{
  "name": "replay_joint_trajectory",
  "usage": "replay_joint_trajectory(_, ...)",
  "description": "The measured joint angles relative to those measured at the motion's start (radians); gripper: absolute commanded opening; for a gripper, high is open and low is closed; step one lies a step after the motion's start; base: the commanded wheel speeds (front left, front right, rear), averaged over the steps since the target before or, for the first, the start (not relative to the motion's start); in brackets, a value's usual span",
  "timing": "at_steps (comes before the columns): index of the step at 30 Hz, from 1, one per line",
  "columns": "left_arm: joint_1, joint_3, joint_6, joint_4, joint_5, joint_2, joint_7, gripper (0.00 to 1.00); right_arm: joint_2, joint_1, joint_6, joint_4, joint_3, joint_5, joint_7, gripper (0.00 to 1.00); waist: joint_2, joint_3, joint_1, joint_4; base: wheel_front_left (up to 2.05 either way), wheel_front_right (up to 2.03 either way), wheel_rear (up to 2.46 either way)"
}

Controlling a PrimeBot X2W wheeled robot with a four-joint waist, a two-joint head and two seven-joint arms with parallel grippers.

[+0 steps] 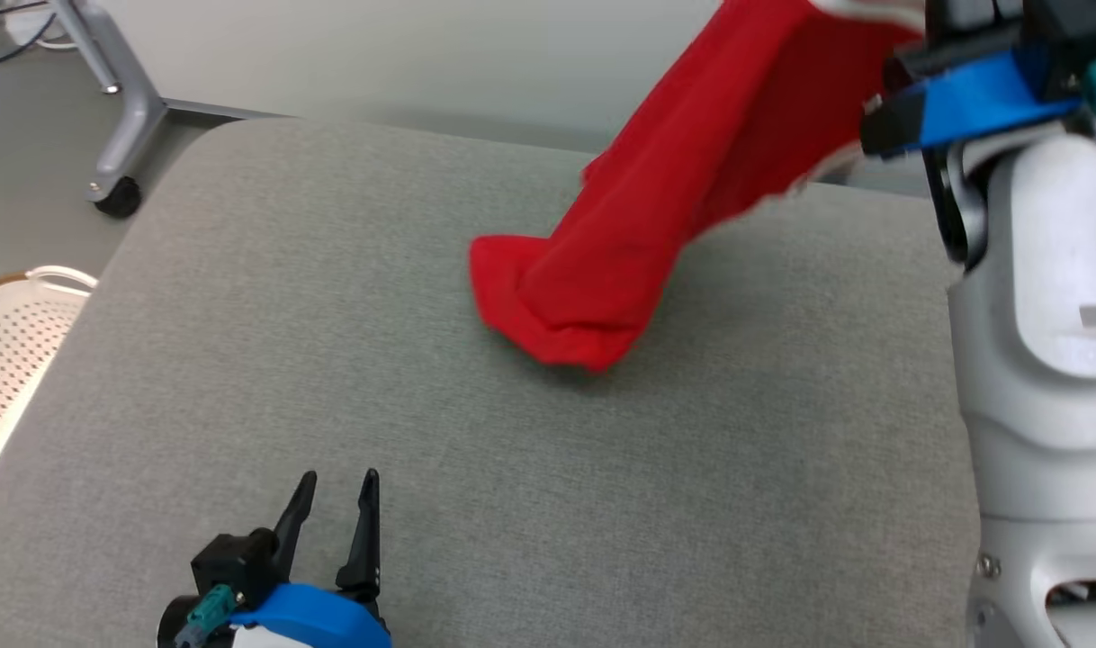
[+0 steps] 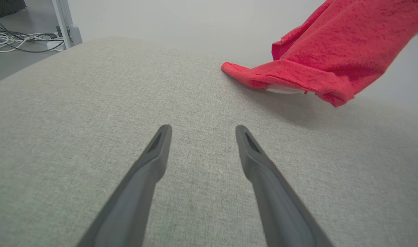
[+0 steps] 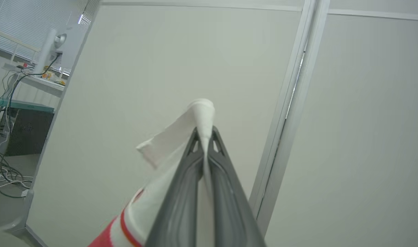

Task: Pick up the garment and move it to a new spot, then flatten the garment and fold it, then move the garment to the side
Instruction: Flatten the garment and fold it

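Note:
A red garment (image 1: 656,207) with white trim hangs slanting from the upper right down toward the grey cushioned surface (image 1: 332,360), its lower end bunched and hanging just above it. In the left wrist view the garment (image 2: 332,58) lies ahead and to the right. My right gripper (image 3: 205,137) is raised and shut on the garment's white edge (image 3: 192,123), which pokes out past the fingertips. My left gripper (image 1: 336,490) hovers low over the surface near the front left, open with nothing between its fingers (image 2: 154,154), well apart from the cloth.
A white perforated basket (image 1: 17,333) stands at the left beside the surface. A grey wheeled stand leg (image 1: 121,135) is at the back left on the floor. Cables (image 2: 20,41) lie on the floor. My right arm's pale body (image 1: 1034,360) fills the right side.

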Motion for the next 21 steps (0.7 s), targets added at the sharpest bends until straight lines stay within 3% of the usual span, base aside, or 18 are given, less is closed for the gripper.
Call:
replay_joint_trajectory(5, 0.014, -0.002, 0.000, 0.015, 0.011, -0.019, 0.000, 1.00, 0.001, -0.106, 0.000, -0.053, 0.128, 0.006, 0.000, 0.00, -0.0002, -0.036, -0.0001, 0.021, 0.00, 0.00, 0.00)
replay_joint_trajectory(9, 0.027, 0.002, 0.000, 0.016, 0.019, -0.026, 0.000, 1.00, 0.001, -0.091, 0.000, -0.085, 0.242, 0.058, 0.000, 0.00, -0.0002, -0.045, -0.0001, 0.006, 0.00, 0.00, 0.00)
replay_joint_trajectory(14, 0.046, 0.016, 0.000, 0.015, 0.023, -0.025, 0.000, 1.00, 0.000, 0.140, 0.000, -0.062, 0.334, 0.108, 0.000, 0.00, -0.0002, -0.038, 0.0001, -0.049, 0.00, 0.00, 0.00)
replay_joint_trajectory(21, 0.047, 0.016, 0.000, 0.005, 0.026, -0.006, 0.000, 1.00, -0.002, 0.520, 0.000, -0.019, 0.324, 0.193, 0.000, 0.00, -0.0001, -0.027, 0.0002, -0.139, 0.00, 0.00, 0.00)
